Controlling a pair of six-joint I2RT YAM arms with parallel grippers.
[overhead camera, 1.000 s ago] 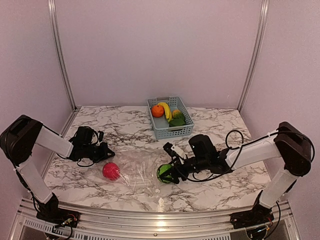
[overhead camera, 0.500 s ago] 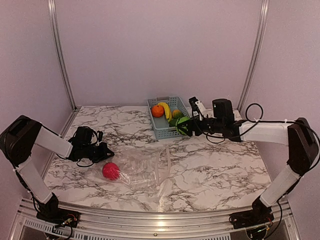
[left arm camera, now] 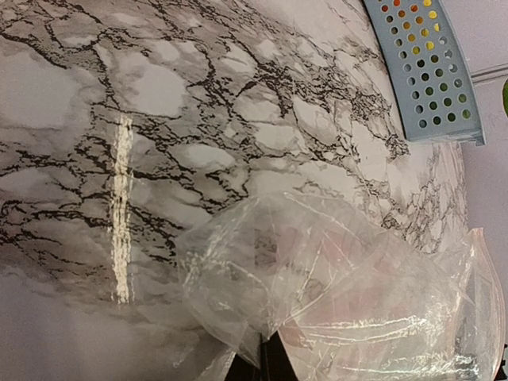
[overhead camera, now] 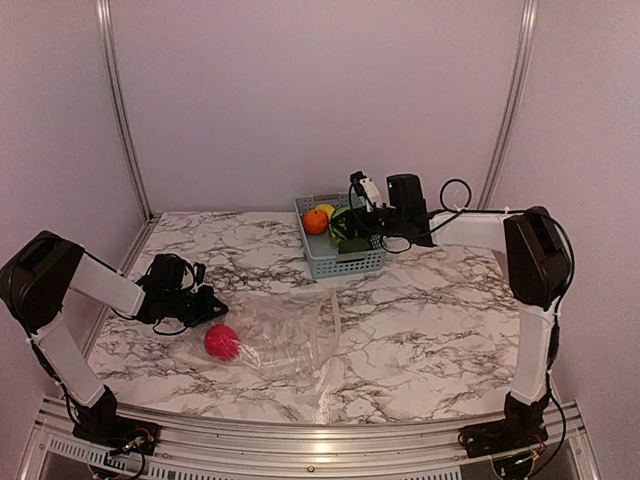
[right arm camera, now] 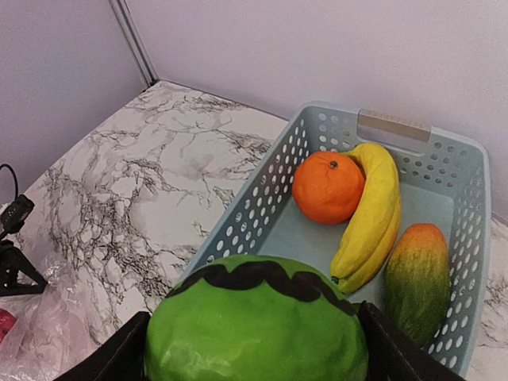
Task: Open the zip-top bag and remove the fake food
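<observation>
Your R gripper [overhead camera: 350,222] just swung from the zip-top bag [overhead camera: 285,340] to over the basket [overhead camera: 322,262], clamped on the watermelon ball [right arm camera: 254,329]. L gripper [overhead camera: 212,310] pinches the bag's edge, mid-table; 1 pink fruit [overhead camera: 221,342] left at its end.

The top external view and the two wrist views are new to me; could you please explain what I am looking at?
Two robot arms are bolted at the near edge of a marble-patterned table. The top view looks down from above and behind them; each wrist view comes from a camera on one arm. The left gripper pinches the edge of a clear zip-top bag, with a pink-red fruit apparently inside. The right gripper holds a green striped ball above a light blue basket, where an orange, a banana and a green-orange fruit lie.
</observation>
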